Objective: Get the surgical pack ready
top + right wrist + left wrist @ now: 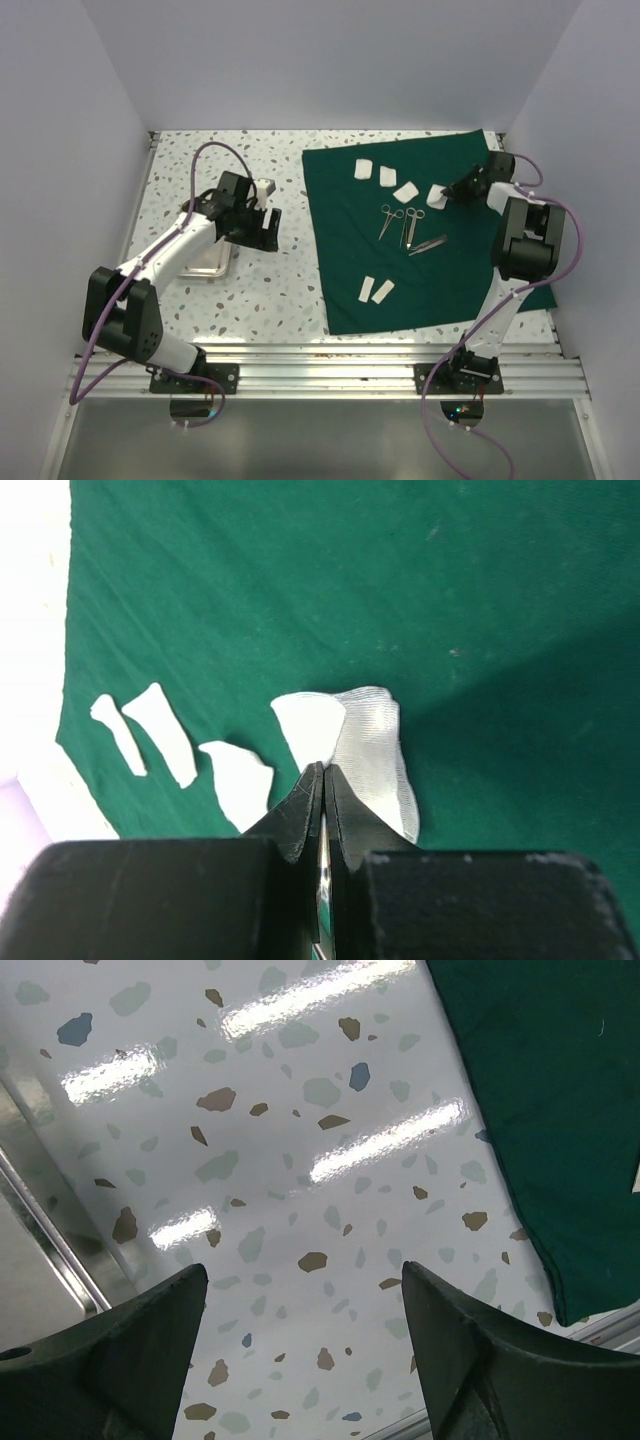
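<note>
Looking down from the top camera, the dark green drape (pixel 420 270) lies flat on the speckled table (pixel 200 165). Four white gauze pieces (pixel 385 174) sit in a row along the drape's far part, and two more lie near its near-left corner. The steel instruments (pixel 405 226), two scissor-like and one tweezer-like, rest at the drape's middle. The steel tray (pixel 205 266) sits off the drape, well to its left, partly under the left arm. The left gripper (pixel 268 228) hangs just left of the drape's left edge. The right gripper (pixel 447 192) is over the drape's far right part, at the rightmost gauze piece (pixel 436 195).

From the left wrist, the left gripper (pixel 300 1285) has its fingers (pixel 120 1360) spread wide with nothing between them. Bare table shows below, and the drape's (pixel 540 1110) edge runs along the right.

From the right wrist, the right gripper (pixel 322 772) has its jaws pressed together, pinching the near edge of the gauze piece (pixel 375 750) on the drape (pixel 300 580). Three other gauze pieces lie to the left.
</note>
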Robot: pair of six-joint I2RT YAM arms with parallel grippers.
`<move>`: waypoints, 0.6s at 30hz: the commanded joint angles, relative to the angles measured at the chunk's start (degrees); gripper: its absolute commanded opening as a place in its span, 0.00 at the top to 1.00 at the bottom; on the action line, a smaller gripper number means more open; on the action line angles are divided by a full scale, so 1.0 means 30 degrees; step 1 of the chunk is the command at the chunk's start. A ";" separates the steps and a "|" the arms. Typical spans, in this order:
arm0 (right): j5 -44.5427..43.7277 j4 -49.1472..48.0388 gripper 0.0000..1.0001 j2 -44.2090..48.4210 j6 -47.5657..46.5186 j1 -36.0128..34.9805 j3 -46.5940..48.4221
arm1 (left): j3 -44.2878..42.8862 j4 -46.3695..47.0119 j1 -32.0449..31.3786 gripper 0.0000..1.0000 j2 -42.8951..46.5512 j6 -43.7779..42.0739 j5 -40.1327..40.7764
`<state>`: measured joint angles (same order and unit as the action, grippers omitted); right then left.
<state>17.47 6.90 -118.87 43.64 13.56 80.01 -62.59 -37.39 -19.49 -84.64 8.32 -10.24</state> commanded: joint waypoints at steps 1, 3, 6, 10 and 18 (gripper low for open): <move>-0.0551 0.0338 1.00 0.0453 -0.0541 0.0312 -0.0126 | -0.0290 0.0333 0.0255 0.18 0.0030 -0.0399 -0.0307; -0.0377 0.0483 1.00 0.0336 -0.0571 0.0401 0.0049 | -0.0319 0.0333 0.0226 0.18 0.0030 -0.0399 -0.0336; -0.0259 0.0690 1.00 0.0043 -0.0776 0.0430 0.0255 | -0.0290 0.0392 0.0226 0.18 0.0030 -0.0399 -0.0366; -0.0054 0.0836 1.00 -0.0191 -0.0922 0.0430 0.0284 | -0.0290 0.0362 0.0255 0.18 0.0030 -0.0370 -0.0395; 0.0356 0.1274 1.00 -0.0746 -0.1333 0.0430 0.0869 | -0.0232 0.0450 0.0313 0.18 0.0001 -0.0370 -0.0454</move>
<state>17.58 9.58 -119.31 41.32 14.74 80.18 -62.59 -37.39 -19.14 -84.64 8.32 -10.44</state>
